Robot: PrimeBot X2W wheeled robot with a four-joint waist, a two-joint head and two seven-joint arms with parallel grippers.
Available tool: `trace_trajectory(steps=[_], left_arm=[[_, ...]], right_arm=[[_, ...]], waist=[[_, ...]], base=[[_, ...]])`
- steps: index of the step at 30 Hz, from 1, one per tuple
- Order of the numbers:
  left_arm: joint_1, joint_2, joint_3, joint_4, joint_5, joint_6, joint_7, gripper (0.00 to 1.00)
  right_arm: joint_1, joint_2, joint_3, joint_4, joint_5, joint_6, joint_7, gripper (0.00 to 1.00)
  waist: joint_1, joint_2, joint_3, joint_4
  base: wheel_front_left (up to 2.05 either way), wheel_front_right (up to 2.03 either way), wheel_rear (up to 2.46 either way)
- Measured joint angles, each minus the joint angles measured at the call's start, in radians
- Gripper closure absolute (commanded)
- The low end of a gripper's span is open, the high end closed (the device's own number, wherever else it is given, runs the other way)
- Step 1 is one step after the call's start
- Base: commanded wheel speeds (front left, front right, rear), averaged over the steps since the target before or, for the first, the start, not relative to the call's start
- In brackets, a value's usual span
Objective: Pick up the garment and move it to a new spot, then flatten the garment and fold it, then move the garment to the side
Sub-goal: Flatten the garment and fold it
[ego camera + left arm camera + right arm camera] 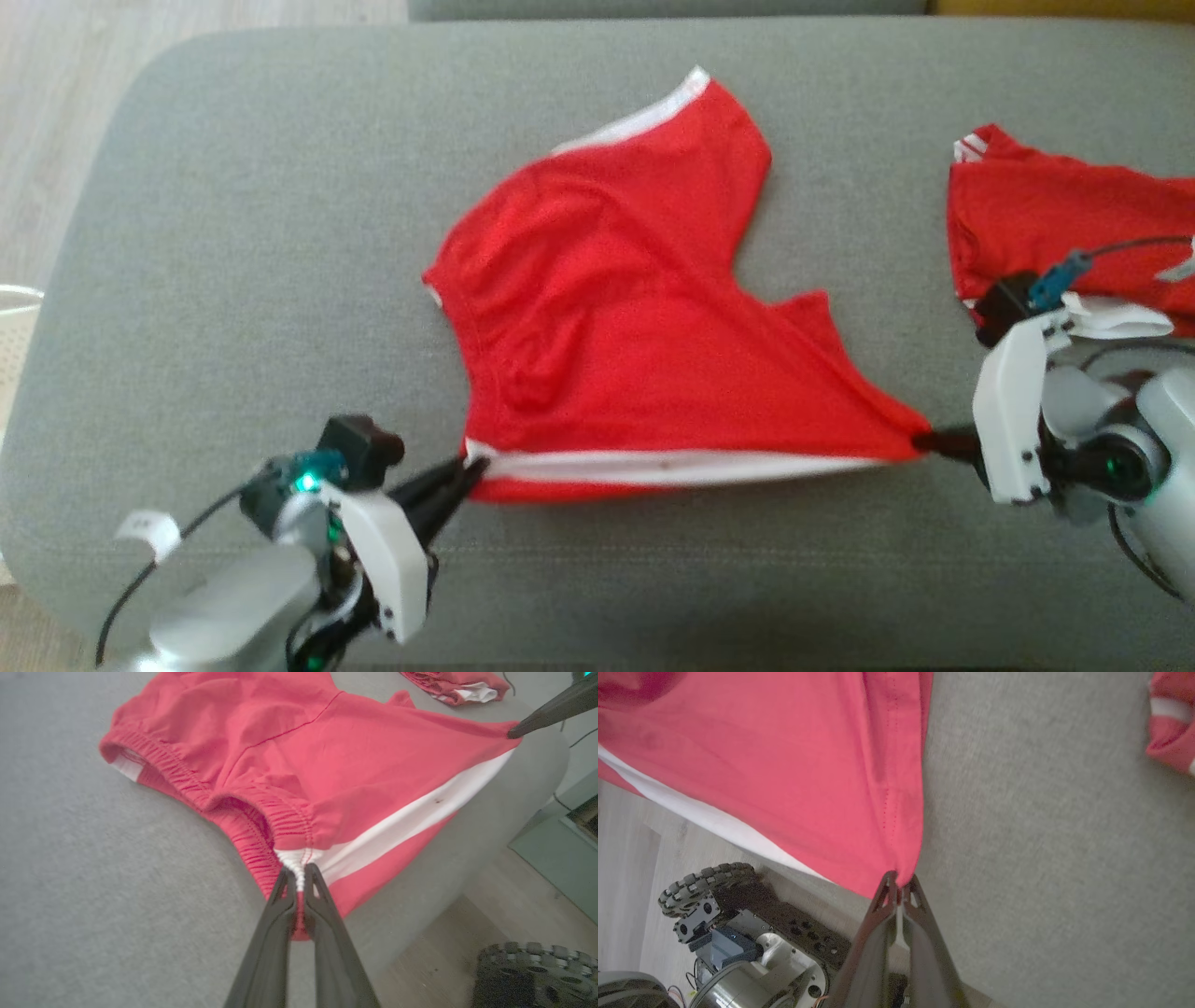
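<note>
red white-striped fabric shorts (616,317): spread on grey upholstered cushion (261,233) | left gripper (464,469): clamped on waistband | right gripper (926,441): clamped on hem

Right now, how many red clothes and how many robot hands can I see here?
Red garments: 2, the stretched shorts and a second red garment at the right.
Robot hands: 2, left hand and right hand, each shut on the shorts.
Total: 4
</note>
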Motion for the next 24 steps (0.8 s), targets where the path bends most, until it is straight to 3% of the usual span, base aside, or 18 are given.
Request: trace_trajectory(steps=[6, 13, 18, 24], left_arm=[[0.088, 0.04, -0.001, -0.119, -0.082, 0.014, 0.055, 1.0], [0.126, 0.093, 0.027, -0.272, -0.132, 0.065, 0.081, 1.0], [0.114, 0.106, 0.073, -0.336, -0.163, 0.095, 0.078, 1.0], [0.051, 0.104, 0.125, -0.372, -0.183, 0.104, 0.068, 1.0]], right_arm=[[0.073, -0.048, -0.009, -0.068, 0.027, 0.0, 0.118, 1.0], [0.114, -0.073, -0.099, -0.153, 0.035, 0.0, 0.19, 1.0], [0.091, -0.05, -0.2, -0.184, 0.014, 0.0, 0.19, 1.0], [-0.053, 0.018, -0.307, -0.189, -0.052, 0.0, 0.199, 1.0]], waist=[[0.0, 0.0, -0.046, 0.001], [0.0, 0.0, -0.054, 0.006], [0.0, 0.0, -0.033, 0.022], [0.0, 0.0, 0.011, 0.053]], base=[[0.0, 0.0, 0.0], [0.0, 0.0, 0.0], [0.0, 0.0, 0.0], [0.0, 0.0, 0.0]])
